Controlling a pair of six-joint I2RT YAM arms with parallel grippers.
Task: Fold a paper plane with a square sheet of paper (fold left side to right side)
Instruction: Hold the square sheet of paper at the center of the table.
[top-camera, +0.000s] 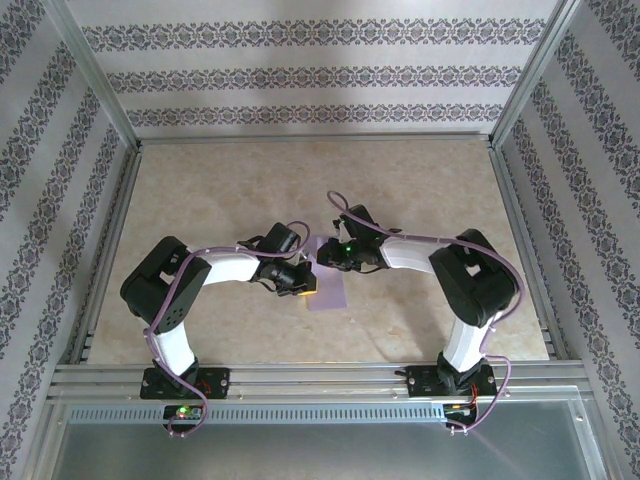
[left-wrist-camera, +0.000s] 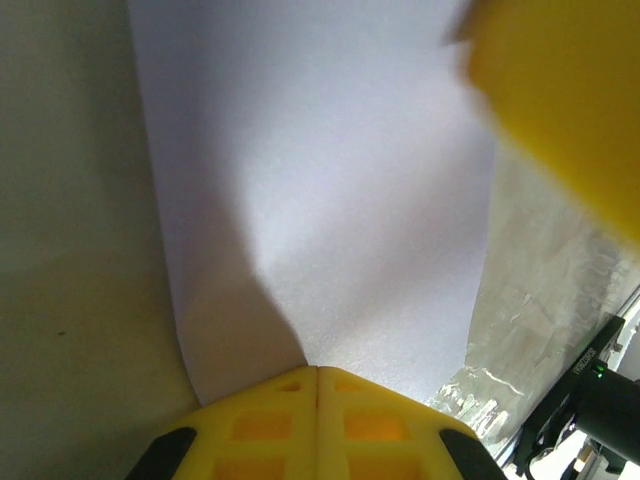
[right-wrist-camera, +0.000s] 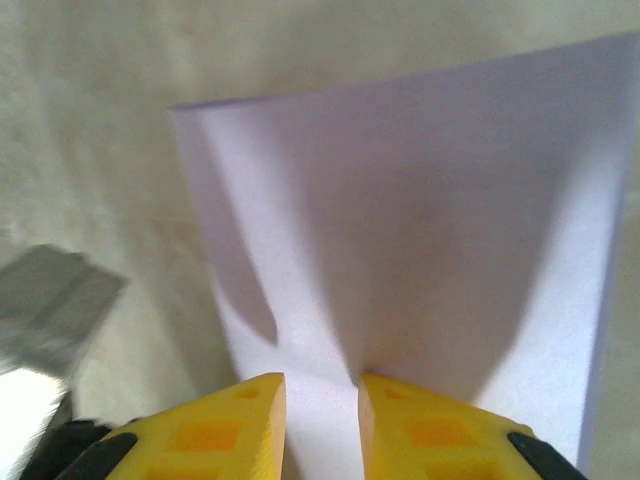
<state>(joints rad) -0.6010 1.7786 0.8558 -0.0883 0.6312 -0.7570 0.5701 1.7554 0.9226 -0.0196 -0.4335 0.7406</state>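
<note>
Creasing the square sheet of paper (top-camera: 327, 292) left over right is judged to be the step in hand. The sheet lies mid-tabletop (top-camera: 420, 190), between the two arms and partly under both wrists.

Left pincer (left-wrist-camera: 317, 390): closed tight, tips at the sheet's left edge. Whether a layer is nipped between them cannot be told.

Right pincer (right-wrist-camera: 320, 400): parted by a narrow gap, with the paper running up to that gap and no firm hold evident.

Recommendation: keep the left tips down as an anchor and lay the loose edge squarely onto the opposite edge. Check that the corners match, then press along the fold. Paper this thin looks likely to skew or buckle if dragged.

Obstructions: the pincers crowd each other over the sheet. A yellow finger (left-wrist-camera: 570, 100) of the right one intrudes above the left's working area, so contact is a risk. A cable loop (top-camera: 333, 201) hangs close by. The metal rail (top-camera: 320, 372) at the near edge stands well apart.
</note>
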